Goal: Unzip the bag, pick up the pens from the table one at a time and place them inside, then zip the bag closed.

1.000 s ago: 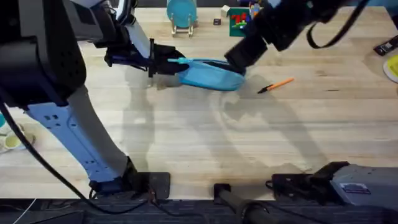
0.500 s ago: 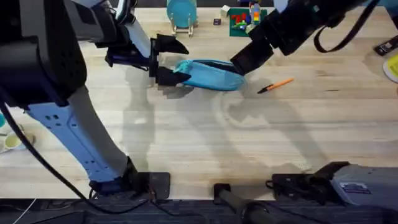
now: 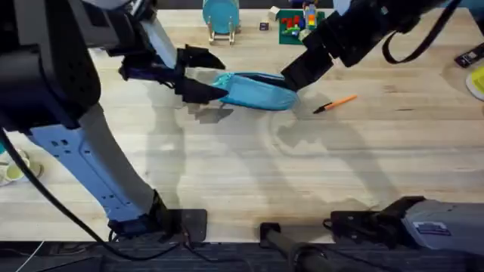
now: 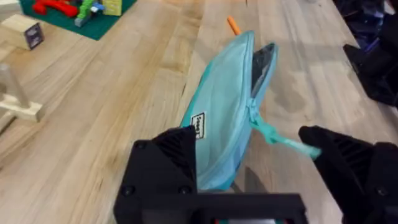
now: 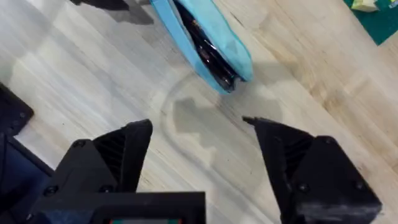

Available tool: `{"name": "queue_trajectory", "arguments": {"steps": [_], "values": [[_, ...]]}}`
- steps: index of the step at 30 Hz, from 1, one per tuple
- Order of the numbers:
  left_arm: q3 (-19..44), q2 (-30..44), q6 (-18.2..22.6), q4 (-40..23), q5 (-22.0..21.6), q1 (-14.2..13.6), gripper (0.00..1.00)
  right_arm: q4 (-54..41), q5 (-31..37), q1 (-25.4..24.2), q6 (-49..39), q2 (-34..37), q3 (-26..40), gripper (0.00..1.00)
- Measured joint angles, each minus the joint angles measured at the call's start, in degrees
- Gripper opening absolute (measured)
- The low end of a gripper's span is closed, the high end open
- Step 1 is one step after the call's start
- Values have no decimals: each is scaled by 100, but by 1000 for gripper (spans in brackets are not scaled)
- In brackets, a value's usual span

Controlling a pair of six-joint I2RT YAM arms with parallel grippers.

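Pale planks of the table fill your overhead view, where the light blue pouch lies toward the far edge with an orange pen just beside its right end. Your left gripper stands spread wide at the pouch's left end; your right gripper hovers over the opposite end. From your left wrist, the pouch lies partly unzipped between the parted fingers, its teal pull tab trailing loose, and the pen's tip peeks beyond. From your right wrist, the open-mouthed pouch lies beyond the widely parted, empty fingers.
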Motion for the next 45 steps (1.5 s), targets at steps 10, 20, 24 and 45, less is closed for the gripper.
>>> {"name": "queue_trajectory", "arguments": {"steps": [10, 20, 24, 45], "values": [[318, -700, 781, -1248, -854, 281, 995, 13, 68, 0, 2, 0, 0, 998], [368, -2047, 787, -1703, -1752, 281, 995, 13, 70, 0, 2, 0, 0, 997], [368, -2585, 282, -1711, -2192, 281, 995, 13, 70, 0, 2, 0, 0, 997], [368, -4111, -4511, -1289, -4567, 281, 995, -459, 112, 0, -27, 0, 0, 988]]}}
